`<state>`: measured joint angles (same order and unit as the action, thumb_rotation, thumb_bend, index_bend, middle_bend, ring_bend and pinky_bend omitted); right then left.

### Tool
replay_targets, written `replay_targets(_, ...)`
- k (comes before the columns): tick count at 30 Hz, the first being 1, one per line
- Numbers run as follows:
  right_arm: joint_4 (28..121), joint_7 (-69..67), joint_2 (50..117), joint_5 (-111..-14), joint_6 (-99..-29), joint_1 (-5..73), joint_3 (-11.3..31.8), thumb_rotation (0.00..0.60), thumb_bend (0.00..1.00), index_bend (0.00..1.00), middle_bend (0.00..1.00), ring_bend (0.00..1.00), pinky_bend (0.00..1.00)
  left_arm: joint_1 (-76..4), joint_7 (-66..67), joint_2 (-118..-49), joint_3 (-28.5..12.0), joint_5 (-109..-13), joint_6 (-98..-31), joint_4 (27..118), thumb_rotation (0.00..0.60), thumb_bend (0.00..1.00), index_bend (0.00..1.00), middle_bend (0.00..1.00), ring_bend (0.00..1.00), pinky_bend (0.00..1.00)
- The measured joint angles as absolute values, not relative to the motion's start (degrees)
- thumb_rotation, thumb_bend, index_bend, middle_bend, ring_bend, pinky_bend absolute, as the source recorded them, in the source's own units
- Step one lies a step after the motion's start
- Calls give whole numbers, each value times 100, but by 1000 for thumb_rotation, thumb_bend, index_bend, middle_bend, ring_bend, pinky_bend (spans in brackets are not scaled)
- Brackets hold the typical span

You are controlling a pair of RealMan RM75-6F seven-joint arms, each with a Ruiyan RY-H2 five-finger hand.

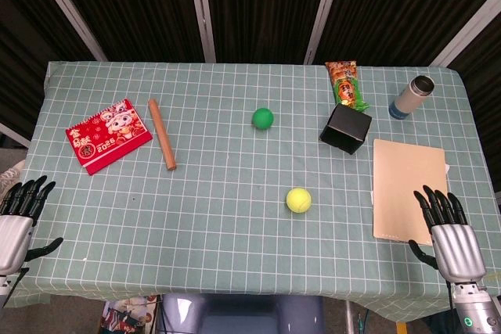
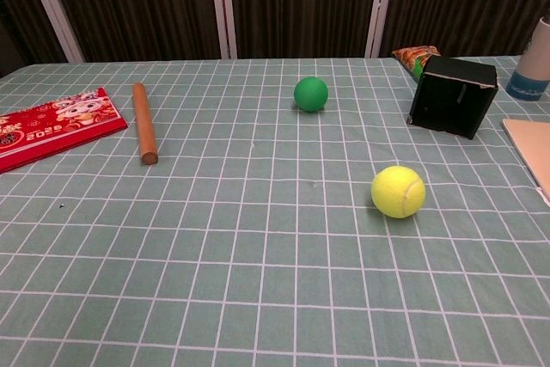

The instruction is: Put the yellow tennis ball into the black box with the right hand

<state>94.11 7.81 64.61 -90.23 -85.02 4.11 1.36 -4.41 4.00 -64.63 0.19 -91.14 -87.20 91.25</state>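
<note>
Resting untouched on table: yellow tennis ball (image 1: pixel 298 200), near black box (image 1: pixel 345 129); right hand (image 1: pixel 449 233) released, fingers spread.

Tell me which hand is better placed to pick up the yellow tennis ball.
The right hand. It rests open at the near right edge, closer to the yellow tennis ball and the black box. The left hand is at the far left edge.

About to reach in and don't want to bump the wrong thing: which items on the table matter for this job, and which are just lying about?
For the job:
yellow tennis ball
black box
right hand, empty, fingers spread

Just lying about:
green ball
wooden stick
red calendar
snack bag
bottle
tan board
left hand, idle at the table edge
</note>
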Motion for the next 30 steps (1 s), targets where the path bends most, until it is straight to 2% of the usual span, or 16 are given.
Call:
replay_targets(7, 9406, 740, 6446, -8988, -8282, 516, 131, 600, 289, 0, 2, 4, 23, -525, 476, -6492, -20, -8915, -8449, 9137, 600, 61, 0, 0, 0, 0)
replay_targets(9, 9386, 703, 6451, -9070, -8303, 525, 112, 600, 289, 39, 66, 89, 180, -528, 486, -6476, -31, -8901, -8453, 9167, 600, 60, 0, 0, 0, 0)
replay_targets(11, 9373, 704, 6491, -9186, -8386, 521, 103, 600, 290, 185, 220, 274, 463, -514, 476, -6469, -38, -8920, -8520, 9177, 600, 60, 0, 0, 0, 0)
replay_targets(14, 9277, 614, 6705, -9453, -8740, 500, 140, 600, 350, 402, 380, 448, 673, -483, 441, -6457, -25, -9033, -8650, 9181, 600, 61, 0, 0, 0, 0)
replay_targets(16, 9118, 523, 7018, -9653, -9097, 478, 169, 600, 413, 469, 432, 504, 731, -466, 378, -6440, 8, -9109, -8679, 9174, 600, 61, 0, 0, 0, 0)
replay_targets(21, 8786, 191, 7896, -10047, -9431, 468, 101, 600, 483, 522, 483, 559, 789, -463, 302, -6392, 68, -9142, -8632, 9181, 600, 61, 0, 0, 0, 0)
replay_targets(30, 8891, 656, 8382, -10104, -8700, 632, -130, 600, 502, 534, 498, 581, 821, -519, 379, -6389, 97, -9199, -8536, 9222, 600, 61, 0, 0, 0, 0)
